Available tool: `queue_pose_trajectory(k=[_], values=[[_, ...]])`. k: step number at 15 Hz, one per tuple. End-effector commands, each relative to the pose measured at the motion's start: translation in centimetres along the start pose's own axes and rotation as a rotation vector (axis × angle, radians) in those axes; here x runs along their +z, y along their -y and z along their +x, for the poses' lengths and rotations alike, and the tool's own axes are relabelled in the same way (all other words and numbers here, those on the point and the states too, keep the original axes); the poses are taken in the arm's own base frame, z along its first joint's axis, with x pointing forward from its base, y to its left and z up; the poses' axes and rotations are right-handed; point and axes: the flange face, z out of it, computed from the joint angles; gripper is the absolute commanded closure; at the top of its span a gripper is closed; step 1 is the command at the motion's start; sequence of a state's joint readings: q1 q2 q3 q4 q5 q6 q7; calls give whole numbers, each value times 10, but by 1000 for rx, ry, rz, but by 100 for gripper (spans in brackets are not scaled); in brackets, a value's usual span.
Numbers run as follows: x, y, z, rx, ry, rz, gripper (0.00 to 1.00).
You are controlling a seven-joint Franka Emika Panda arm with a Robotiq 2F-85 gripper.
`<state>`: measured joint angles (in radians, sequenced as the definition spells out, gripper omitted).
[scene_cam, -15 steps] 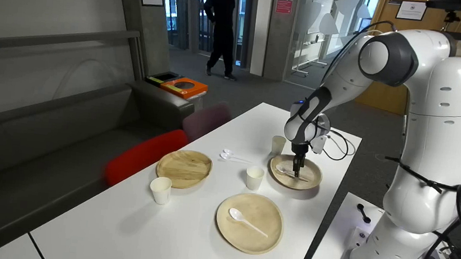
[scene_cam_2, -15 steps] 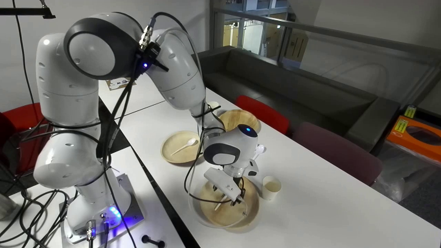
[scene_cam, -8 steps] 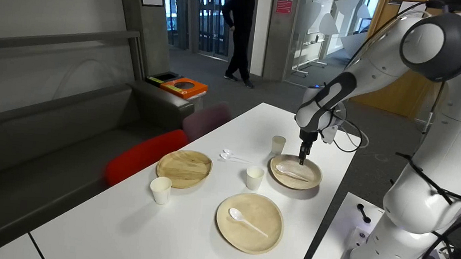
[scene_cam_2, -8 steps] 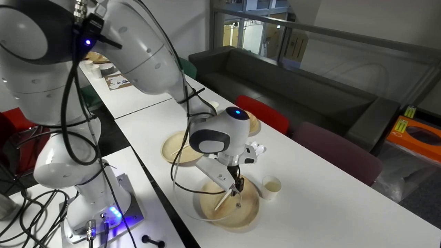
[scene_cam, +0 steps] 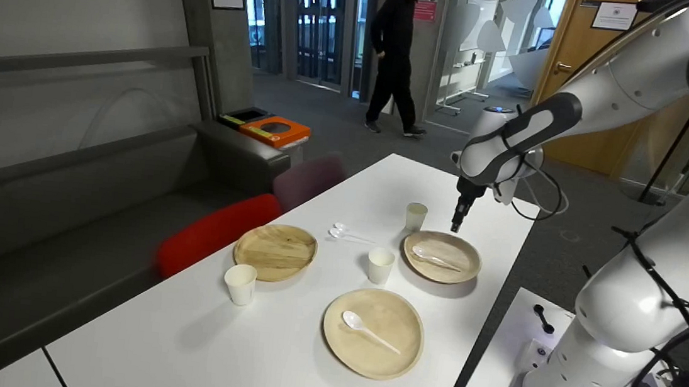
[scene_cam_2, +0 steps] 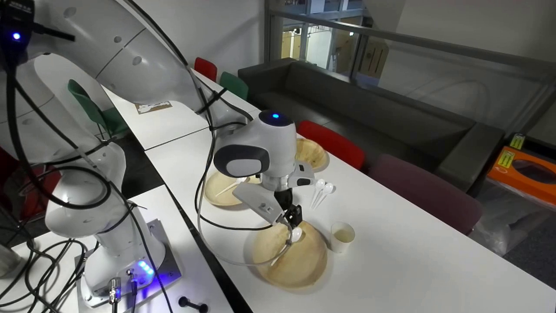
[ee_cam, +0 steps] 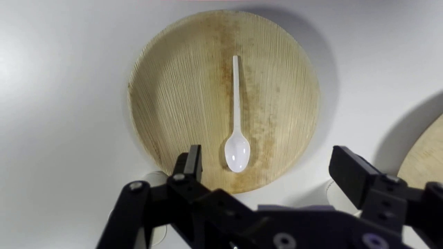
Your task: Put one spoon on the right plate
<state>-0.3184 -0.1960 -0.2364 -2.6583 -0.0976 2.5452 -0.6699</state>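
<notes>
The right plate [scene_cam: 462,250], a round tan dish with a raised rim, lies near the table's far end. It also shows in an exterior view [scene_cam_2: 306,274] and the wrist view [ee_cam: 183,86]. One white spoon [scene_cam: 432,257] lies in it; the spoon also shows in the wrist view [ee_cam: 237,152] and an exterior view [scene_cam_2: 296,235]. My gripper [scene_cam: 456,227] is above the plate, clear of it; it also shows in an exterior view [scene_cam_2: 293,216]. In the wrist view the gripper [ee_cam: 267,160] has its fingers wide apart with nothing between them.
A flatter pale plate [scene_cam: 360,356] holds another spoon [scene_cam: 355,321]. A third wooden plate [scene_cam: 275,252] lies across the table. Two spoons [scene_cam: 339,233] lie on the white table. Paper cups [scene_cam: 380,266] [scene_cam: 240,284] [scene_cam: 416,217] stand around; two are close to the right plate.
My gripper has risen from low over the spoon in the plate. The spoon stays in the plate. A person in the background has walked on.
</notes>
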Motion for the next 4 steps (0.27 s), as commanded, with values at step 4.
queue_pose_trajectory(k=[4], values=[[-5, 5, -3, -4, -11, -1, 0]])
